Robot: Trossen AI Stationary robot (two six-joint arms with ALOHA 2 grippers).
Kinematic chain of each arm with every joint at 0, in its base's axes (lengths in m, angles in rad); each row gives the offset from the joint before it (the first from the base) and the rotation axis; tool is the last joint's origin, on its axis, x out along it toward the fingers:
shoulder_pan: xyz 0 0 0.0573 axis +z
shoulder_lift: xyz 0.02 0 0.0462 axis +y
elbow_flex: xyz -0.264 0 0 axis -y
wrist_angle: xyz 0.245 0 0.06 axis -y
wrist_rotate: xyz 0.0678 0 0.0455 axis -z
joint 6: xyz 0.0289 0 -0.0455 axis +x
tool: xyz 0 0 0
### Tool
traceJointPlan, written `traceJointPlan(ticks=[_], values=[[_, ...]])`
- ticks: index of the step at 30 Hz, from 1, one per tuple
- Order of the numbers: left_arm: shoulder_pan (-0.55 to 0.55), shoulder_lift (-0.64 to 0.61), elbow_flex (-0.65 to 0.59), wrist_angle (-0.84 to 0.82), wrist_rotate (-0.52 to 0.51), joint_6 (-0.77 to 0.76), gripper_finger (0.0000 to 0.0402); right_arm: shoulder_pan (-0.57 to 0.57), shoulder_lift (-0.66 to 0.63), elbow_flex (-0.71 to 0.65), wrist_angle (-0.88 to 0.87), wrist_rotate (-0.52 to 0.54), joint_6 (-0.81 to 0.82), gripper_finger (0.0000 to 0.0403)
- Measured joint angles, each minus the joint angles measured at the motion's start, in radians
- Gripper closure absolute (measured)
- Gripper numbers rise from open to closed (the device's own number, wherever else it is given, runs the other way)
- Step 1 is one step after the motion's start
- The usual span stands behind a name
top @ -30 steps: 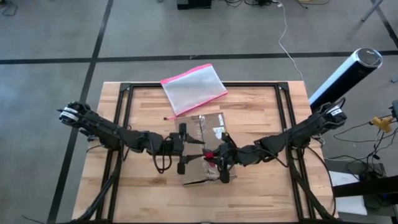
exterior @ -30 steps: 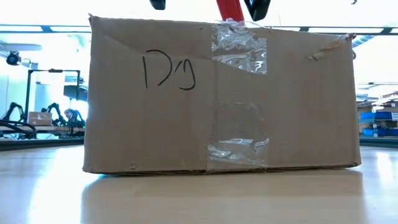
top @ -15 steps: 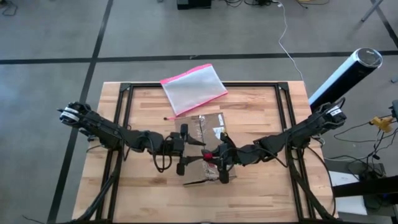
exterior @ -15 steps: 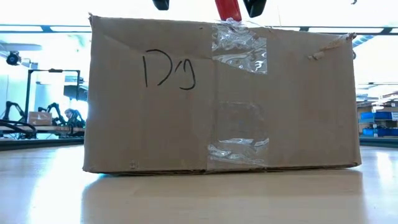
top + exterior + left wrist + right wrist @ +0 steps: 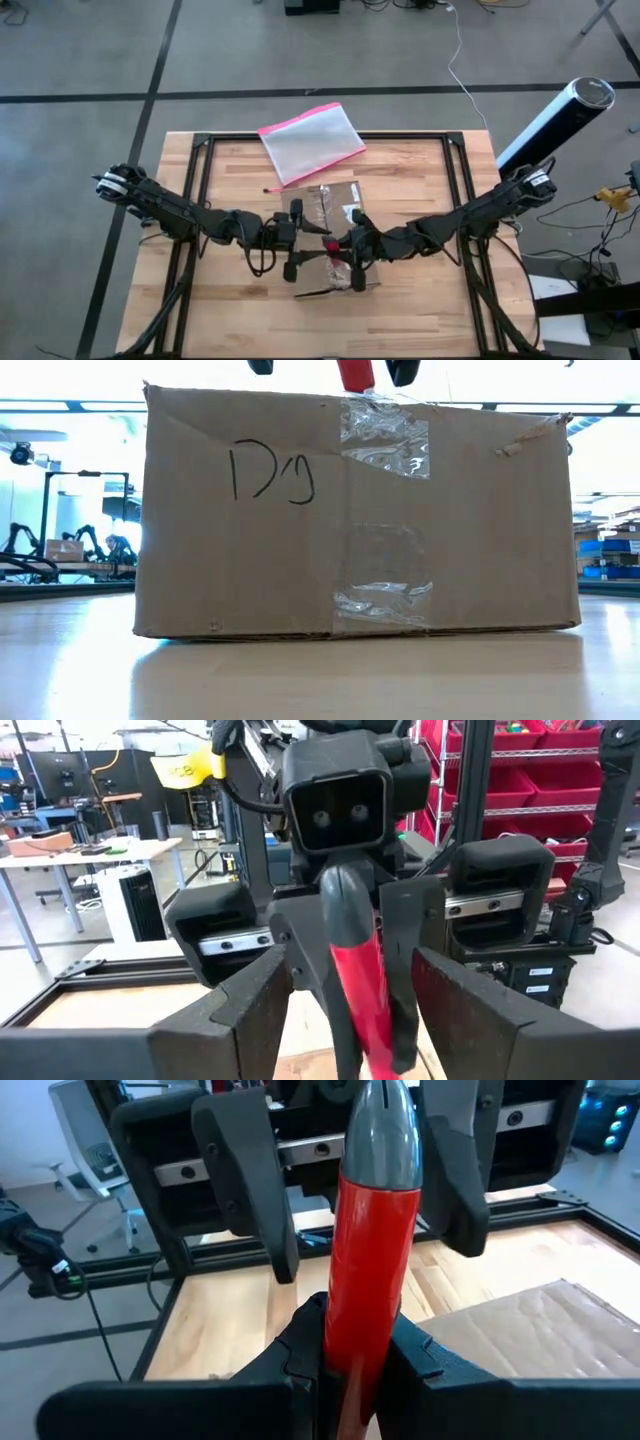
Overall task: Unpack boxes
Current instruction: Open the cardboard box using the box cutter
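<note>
Both jaws directly above box (image 5: 332,240)

Box (image 5: 335,235) at the table's (image 5: 420,310) centre, its taped side facing the low camera. Pouch (image 5: 311,142) behind the box, overhanging the table's far edge. Left gripper (image 5: 298,240) over the box's left part, right gripper (image 5: 350,255) over its middle (the two face each other closely). Tool (image 5: 372,1260) in the right gripper, standing above the box top between the two grippers. Cylinder (image 5: 553,125) off the table's right far corner.
</note>
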Motion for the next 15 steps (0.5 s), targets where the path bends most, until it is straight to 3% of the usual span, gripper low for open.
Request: traceJointPlan(ticks=[7, 15], values=[[0.004, 0.0, 0.0, 0.003, 0.0, 0.0, 0.0207, -0.019, 0.0, -0.001, 0.034, -0.03, -0.004, 0.0368], [0.01, -0.001, 0.0, 0.0, 0.007, -0.004, 0.0239, -0.034, 0.075, 0.016, 0.072, -0.094, -0.016, 0.0368]])
